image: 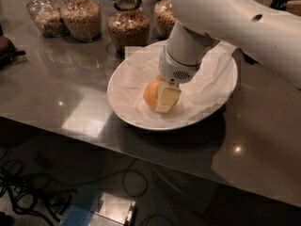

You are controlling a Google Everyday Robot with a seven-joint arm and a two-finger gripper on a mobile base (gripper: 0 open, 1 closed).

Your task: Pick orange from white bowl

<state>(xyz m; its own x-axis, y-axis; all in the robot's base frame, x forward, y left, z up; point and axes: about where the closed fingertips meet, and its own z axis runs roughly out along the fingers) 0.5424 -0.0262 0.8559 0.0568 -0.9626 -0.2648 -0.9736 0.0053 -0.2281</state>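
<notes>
The orange lies in the wide white bowl, left of its middle, on crumpled white paper. My gripper reaches down into the bowl from the upper right on the white arm. One pale finger lies against the orange's right front side. The other finger is hidden behind the fruit. The gripper looks shut on the orange, which still rests on the paper.
Several glass jars of grains stand behind the bowl. A dark object lies at the left table edge. Below the front edge, cables and a metal box lie on the floor.
</notes>
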